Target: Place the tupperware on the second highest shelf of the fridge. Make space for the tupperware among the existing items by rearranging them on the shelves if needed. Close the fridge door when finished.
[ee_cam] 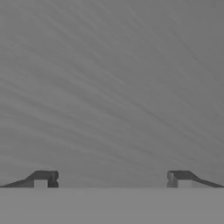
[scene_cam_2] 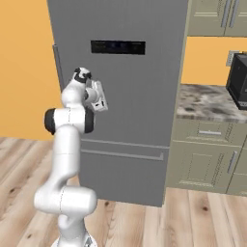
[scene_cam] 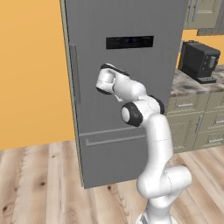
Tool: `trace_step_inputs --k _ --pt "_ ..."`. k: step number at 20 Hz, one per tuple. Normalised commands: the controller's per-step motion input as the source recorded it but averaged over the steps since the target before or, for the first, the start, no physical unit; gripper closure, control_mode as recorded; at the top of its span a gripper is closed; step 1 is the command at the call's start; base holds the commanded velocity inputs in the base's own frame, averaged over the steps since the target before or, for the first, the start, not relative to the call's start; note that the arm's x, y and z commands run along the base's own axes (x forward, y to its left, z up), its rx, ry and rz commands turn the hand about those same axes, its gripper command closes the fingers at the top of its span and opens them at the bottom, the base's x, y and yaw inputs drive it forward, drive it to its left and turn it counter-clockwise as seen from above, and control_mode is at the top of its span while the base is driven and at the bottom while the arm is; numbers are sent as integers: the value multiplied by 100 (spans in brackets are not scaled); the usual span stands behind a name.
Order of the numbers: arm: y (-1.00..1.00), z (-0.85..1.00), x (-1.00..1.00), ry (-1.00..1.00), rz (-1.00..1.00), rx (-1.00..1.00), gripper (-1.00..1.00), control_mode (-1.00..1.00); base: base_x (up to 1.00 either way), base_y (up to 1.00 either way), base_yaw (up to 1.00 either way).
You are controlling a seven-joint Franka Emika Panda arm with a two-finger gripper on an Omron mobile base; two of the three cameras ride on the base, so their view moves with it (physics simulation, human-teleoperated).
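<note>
A tall grey metal fridge (scene_cam: 127, 87) stands against an orange wall, on a pale wood floor (scene_cam: 35, 183). The fridge door (scene_cam_2: 130, 87) is shut flat, so the shelves and whatever sits inside are hidden. A black rectangular display panel (scene_cam: 129, 42) sits high on the door, and a long vertical handle (scene_cam: 74, 72) runs down its left edge. Below the door is a lower drawer front (scene_cam_2: 123, 178) with a horizontal handle.

The white robot arm reaches up to the door, its hand close to the door's face below the display. In the hand view, the claw (ee_cam: 112, 179) is released, its two dark fingertips (ee_cam: 43, 178) spread wide apart with nothing between them, pointing at bare grey metal.

To the right, a mottled stone counter (scene_cam_2: 207, 103) tops beige cabinets (scene_cam_2: 202, 159) and carries a black appliance (scene_cam: 199, 61).
</note>
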Motion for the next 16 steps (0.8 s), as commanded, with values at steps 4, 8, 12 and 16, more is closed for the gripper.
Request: trace_step_inputs --k 4,8,12,16 --pt "63 74 100 27 -7 -7 -100 -100 0 0 0" --pt "39 47 85 23 -13 -9 -100 -100 0 0 0" --pt "5 -60 39 17 -22 -22 -100 -100 0 0 0" --pt "26 -51 67 17 -21 -23 -100 -100 0 0 0"
